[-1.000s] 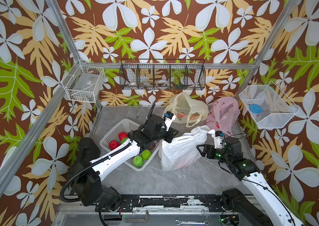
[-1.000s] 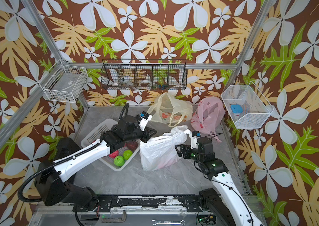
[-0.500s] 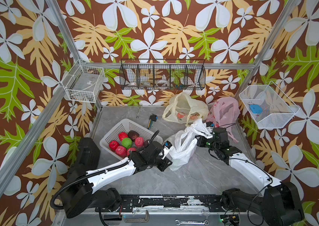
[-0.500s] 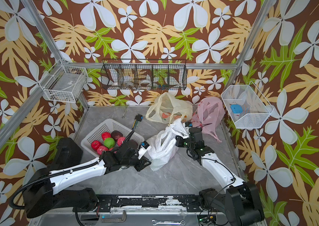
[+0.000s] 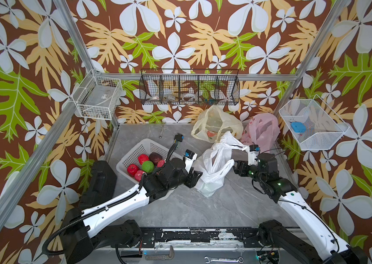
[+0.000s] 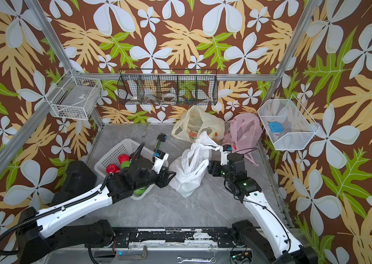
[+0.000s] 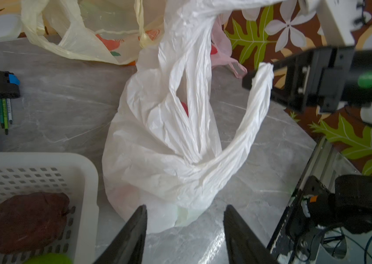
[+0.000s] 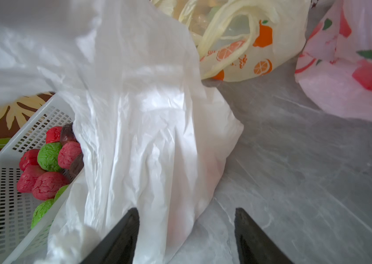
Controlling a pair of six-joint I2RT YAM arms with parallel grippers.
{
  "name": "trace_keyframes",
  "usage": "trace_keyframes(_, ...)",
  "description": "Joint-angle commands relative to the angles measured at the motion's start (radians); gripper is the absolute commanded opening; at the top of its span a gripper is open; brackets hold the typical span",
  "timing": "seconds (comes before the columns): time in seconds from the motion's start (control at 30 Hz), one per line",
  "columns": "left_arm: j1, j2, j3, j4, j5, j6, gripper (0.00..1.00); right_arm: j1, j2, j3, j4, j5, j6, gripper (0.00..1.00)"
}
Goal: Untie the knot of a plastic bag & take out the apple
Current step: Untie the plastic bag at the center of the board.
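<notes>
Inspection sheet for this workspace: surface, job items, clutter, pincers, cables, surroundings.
Surface: grey marbled tabletop.
Job's things: white plastic bag slumped mid-table, handles apart; red object visible inside.
Clutter: white basket holding red and green fruit; yellowish orange-print bag; pink bag; hex key set.
Grippers: left pincer open, facing the white bag; right pincer open, bag handle hooked on it.
Cables: black cable arching over the left wrist.
Surroundings: floral walls; black wire basket on back wall; spanner at front edge.
</notes>
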Motion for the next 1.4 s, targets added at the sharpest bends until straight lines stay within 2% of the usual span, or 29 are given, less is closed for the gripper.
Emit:
trace_keyframes(0.0,0.001,0.111,0.085,0.071,-0.045,-0.074,0.58,0.003,-0.085,-0.062,-0.006,-0.072,0.134,0.68)
trace_keyframes(0.2,0.014,0.38,0.288,0.027,-0.057,-0.131,0.57,0.004,-0.192,-0.035,-0.04,-0.106,0.156,0.68)
trace_keyframes(0.37,0.028,0.517,0.354,0.023,-0.044,-0.143,0.54,0.005,-0.181,0.025,-0.098,-0.087,0.131,0.68)
trace_keyframes(0.43,0.029,0.548,0.364,0.022,-0.043,-0.143,0.48,0.005,-0.156,0.036,-0.085,-0.09,0.149,0.7)
trace_keyframes(0.57,0.026,0.545,0.345,0.063,0.025,-0.139,0.16,0.02,-0.065,0.053,-0.01,-0.114,0.218,0.73)
trace_keyframes(0.67,0.023,0.51,0.316,0.079,0.037,-0.13,0.03,0.073,0.023,0.097,0.016,-0.069,0.222,0.74)
trace_keyframes(0.73,0.023,0.479,0.292,0.087,0.043,-0.122,0.0,0.126,0.091,0.145,0.007,-0.019,0.204,0.75)
trace_keyframes(0.9,0.019,0.412,0.256,0.097,0.085,-0.105,0.0,0.228,0.277,0.228,-0.031,0.115,0.186,0.75)
trace_keyframes(1.0,0.019,0.378,0.242,0.09,0.094,-0.104,0.0,0.235,0.35,0.225,-0.063,0.192,0.195,0.7)
trace_keyframes(1.1,0.039,0.355,0.224,0.064,0.073,-0.12,0.0,0.235,0.349,0.171,-0.066,0.259,0.204,0.61)
trace_keyframes(1.27,0.158,0.355,0.122,0.123,0.178,-0.192,0.0,0.231,0.241,0.044,-0.09,0.41,0.194,0.27)
trace_keyframes(1.37,0.193,0.357,0.094,0.13,0.176,-0.185,0.0,0.196,0.177,-0.001,-0.193,0.438,0.169,0.18)
